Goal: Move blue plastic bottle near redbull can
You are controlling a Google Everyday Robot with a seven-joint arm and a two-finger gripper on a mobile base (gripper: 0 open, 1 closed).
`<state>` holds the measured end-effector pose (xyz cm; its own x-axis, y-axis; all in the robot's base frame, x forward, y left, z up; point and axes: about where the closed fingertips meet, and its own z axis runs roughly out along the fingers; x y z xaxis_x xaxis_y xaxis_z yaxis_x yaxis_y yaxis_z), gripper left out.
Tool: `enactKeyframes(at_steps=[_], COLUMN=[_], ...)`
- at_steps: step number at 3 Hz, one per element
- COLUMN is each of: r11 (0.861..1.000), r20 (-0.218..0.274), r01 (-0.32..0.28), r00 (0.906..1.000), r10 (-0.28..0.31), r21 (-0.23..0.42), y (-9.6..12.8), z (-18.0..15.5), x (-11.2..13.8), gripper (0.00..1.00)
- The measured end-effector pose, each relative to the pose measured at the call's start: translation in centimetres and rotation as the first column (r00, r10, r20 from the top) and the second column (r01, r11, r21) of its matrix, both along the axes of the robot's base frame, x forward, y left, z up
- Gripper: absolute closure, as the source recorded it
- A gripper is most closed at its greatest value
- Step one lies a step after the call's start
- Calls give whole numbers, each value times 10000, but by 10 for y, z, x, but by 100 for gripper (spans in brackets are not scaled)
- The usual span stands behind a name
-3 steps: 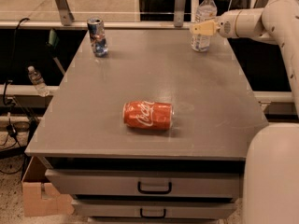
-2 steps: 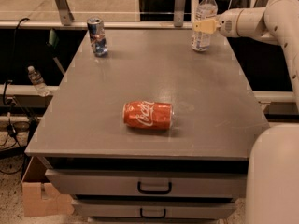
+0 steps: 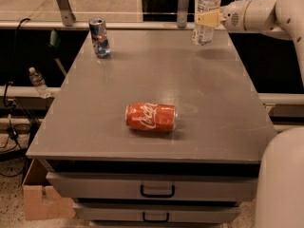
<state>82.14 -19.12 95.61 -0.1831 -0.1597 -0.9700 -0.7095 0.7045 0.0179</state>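
The only writing you can read is the white "Coca" script on the orange-red Coca-Cola can [image 3: 150, 117]. It lies on its side near the middle of the grey table [image 3: 213, 108], its smooth metal skin catching a dull shine. The redbull can [image 3: 99, 37] stands upright at the upper left of the tabletop. It is slim, blue and silver with a silver rim, and its print is too small for you to make out.

The blue plastic bottle [image 3: 204, 32] is at the upper right, near the table's back edge and well apart from the redbull can. It is upright, made of clear ribbed plastic with a white cap, and carries a pale label whose text you cannot read. The gripper [image 3: 208, 19] reaches in from the right edge of the frame on the end of a smooth white arm [image 3: 256, 14]. Its pale yellowish tips are clamped on the bottle around its middle, at label height. The bottle's base is lifted clear of the surface.

The tabletop is matte and flat, faintly scuffed, with two drawers [image 3: 157, 190] with dark handles below its front edge. At the left of the frame, off the table, a small clear bottle [image 3: 38, 82] rests on a rail. A cardboard box [image 3: 40, 198] sits on the floor at lower left.
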Motion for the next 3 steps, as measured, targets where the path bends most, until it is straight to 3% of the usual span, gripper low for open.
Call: enactKeyframes(at_steps=[1,2,3], r11=[10000,9966,9834], r20=[-1,-57,-238], r01=[-2,-820,-1812], r00=[10000,9966,9832], r10=[2,821,1811], r21=[0,5,-8], y=[0,26,73], z=[0,-4,-3], x=[0,-5,-18], gripper=[100,100,100])
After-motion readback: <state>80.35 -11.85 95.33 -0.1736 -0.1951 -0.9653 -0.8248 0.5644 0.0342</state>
